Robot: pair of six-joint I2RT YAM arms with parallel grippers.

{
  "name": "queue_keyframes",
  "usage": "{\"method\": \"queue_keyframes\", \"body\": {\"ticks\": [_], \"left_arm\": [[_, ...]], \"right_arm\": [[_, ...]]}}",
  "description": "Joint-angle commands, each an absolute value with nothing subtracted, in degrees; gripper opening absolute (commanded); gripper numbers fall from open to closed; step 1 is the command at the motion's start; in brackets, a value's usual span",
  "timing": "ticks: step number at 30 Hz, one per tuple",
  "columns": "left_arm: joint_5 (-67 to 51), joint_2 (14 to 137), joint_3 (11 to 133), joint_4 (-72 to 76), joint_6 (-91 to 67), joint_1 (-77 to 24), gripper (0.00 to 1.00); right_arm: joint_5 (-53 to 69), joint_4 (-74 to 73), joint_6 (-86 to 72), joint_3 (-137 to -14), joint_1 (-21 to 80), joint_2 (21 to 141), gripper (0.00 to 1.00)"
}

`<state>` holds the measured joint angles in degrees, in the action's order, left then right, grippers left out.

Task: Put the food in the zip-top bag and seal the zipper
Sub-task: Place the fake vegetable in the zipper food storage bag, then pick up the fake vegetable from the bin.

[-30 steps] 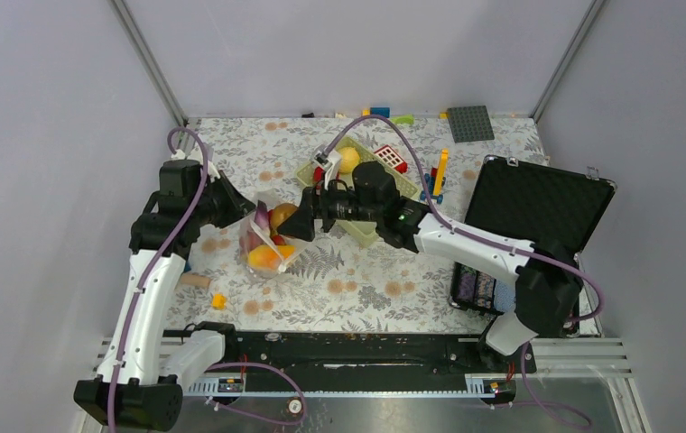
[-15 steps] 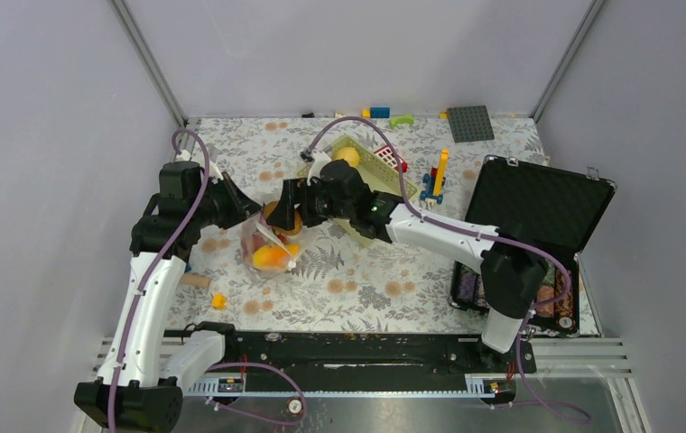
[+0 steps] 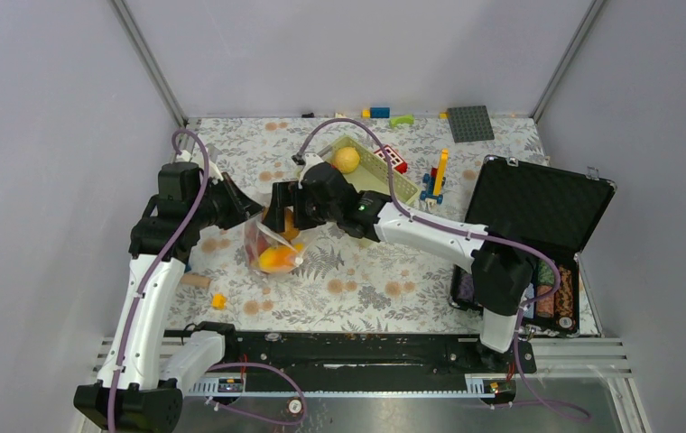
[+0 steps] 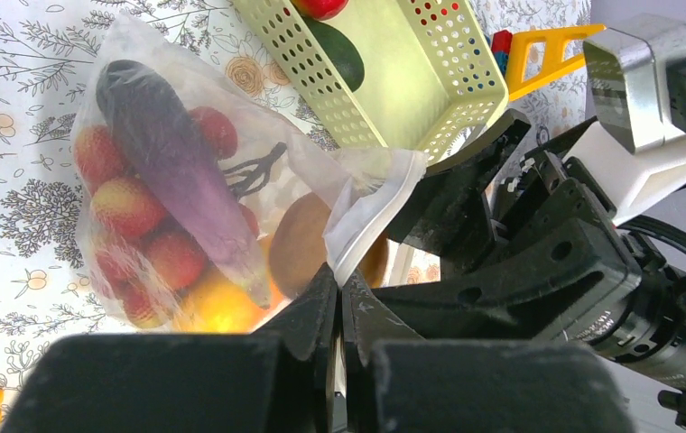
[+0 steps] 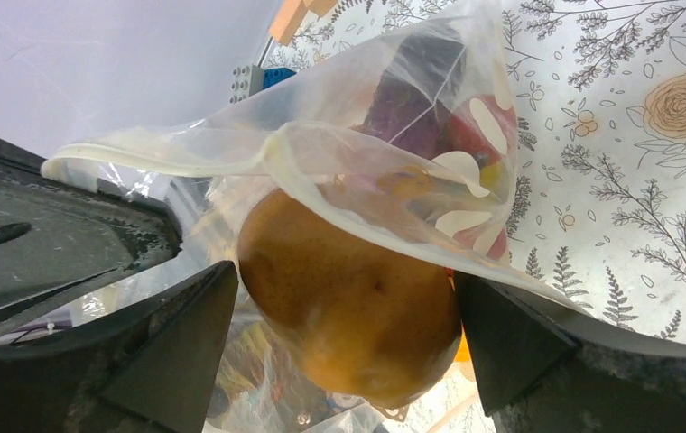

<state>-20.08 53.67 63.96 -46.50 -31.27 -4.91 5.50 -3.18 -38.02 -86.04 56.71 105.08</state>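
The clear dotted zip-top bag (image 3: 272, 253) lies left of centre, holding a purple eggplant (image 4: 177, 171), red fruits (image 4: 127, 206) and a yellow-orange piece. My left gripper (image 3: 242, 206) is shut on the bag's mouth edge, the zipper strip (image 4: 366, 225), and holds it up; its tips show in the left wrist view (image 4: 339, 275). My right gripper (image 3: 276, 214) is at the bag's mouth, open around a brown-orange fruit (image 5: 348, 307) that sits partly under the bag's upper lip (image 5: 231, 149). A yellow fruit (image 3: 347, 160) lies in the pale green basket (image 3: 380, 176).
The basket also holds a red piece (image 4: 321, 7) and a dark green one (image 4: 339, 54). Building blocks (image 3: 437, 179) and a grey baseplate (image 3: 470, 124) are at the back. An open black case (image 3: 538, 207) stands right. A small yellow piece (image 3: 219, 300) and a wooden block (image 3: 197, 280) lie near left.
My right gripper has moved lower at the bag's mouth and opened wider around the brown-orange fruit. My left gripper has kept hold of the bag's edge.
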Motion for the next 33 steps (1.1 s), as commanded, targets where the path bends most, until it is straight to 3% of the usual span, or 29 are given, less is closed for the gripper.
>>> {"method": "queue_keyframes", "body": {"ticks": [1,22,33], "left_arm": [[-22.2,52.1,64.0,-42.5,-30.6,-4.7,0.00],[-13.8,51.2,64.8,-44.8,-30.8,-4.2,0.00],[-13.0,50.7,64.9,-44.9,-30.8,-4.1,0.00]], "right_arm": [[2.2,-6.6,-36.3,-90.1,58.1,105.1,0.99],[3.5,3.7,-21.5,-76.9,56.4,86.2,1.00],[-2.5,0.4,-35.0,-81.7,42.0,95.0,1.00]]}}
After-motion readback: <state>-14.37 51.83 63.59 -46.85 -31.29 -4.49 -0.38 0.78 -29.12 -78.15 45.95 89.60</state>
